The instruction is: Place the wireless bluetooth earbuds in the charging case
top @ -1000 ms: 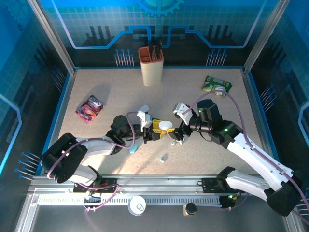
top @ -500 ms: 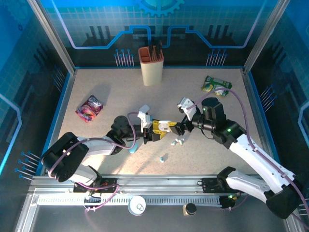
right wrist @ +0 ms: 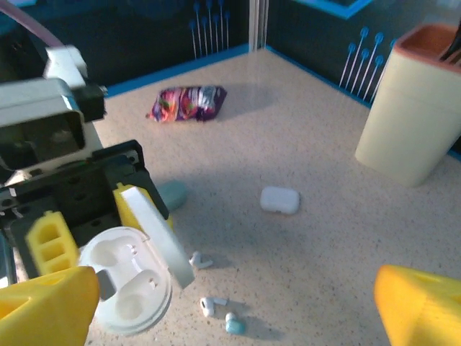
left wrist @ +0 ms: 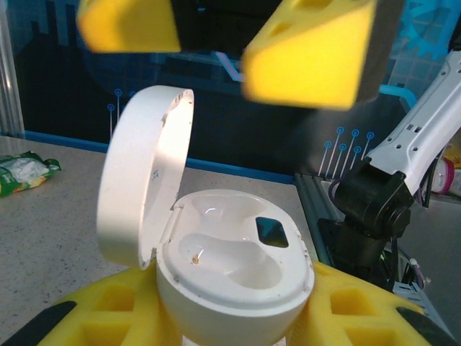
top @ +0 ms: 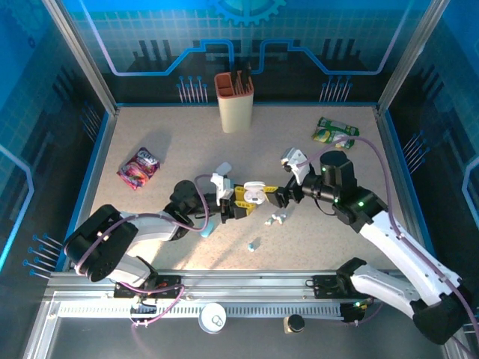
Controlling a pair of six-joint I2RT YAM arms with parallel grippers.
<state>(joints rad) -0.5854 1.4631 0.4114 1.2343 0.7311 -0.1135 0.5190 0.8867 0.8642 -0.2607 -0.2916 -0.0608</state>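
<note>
The white charging case [left wrist: 234, 252] stands with its lid [left wrist: 144, 173] swung up and both wells bare. My left gripper [left wrist: 230, 317] is shut on its base, the yellow fingers pressing either side; from above the left gripper [top: 241, 200] holds it mid-table. My right gripper [top: 284, 196] hangs open just right of the case, its yellow fingertips [right wrist: 43, 310] spread wide with nothing between them. Three earbuds lie on the table under it: two white earbuds [right wrist: 200, 259] [right wrist: 212, 304] and a pale blue earbud [right wrist: 234, 324]. Another pale blue earbud [top: 254, 244] lies nearer the front.
A closed white case [right wrist: 279, 200] and a pale blue case [right wrist: 173, 193] lie near the left arm. A beige cup [top: 234, 101] stands at the back, a candy bag [top: 138, 166] at the left, and a green packet [top: 334, 132] at the back right.
My right gripper has pulled back to the right, away from the case, and spread a little wider. The earbuds under it now show. The left gripper has stayed put with the case.
</note>
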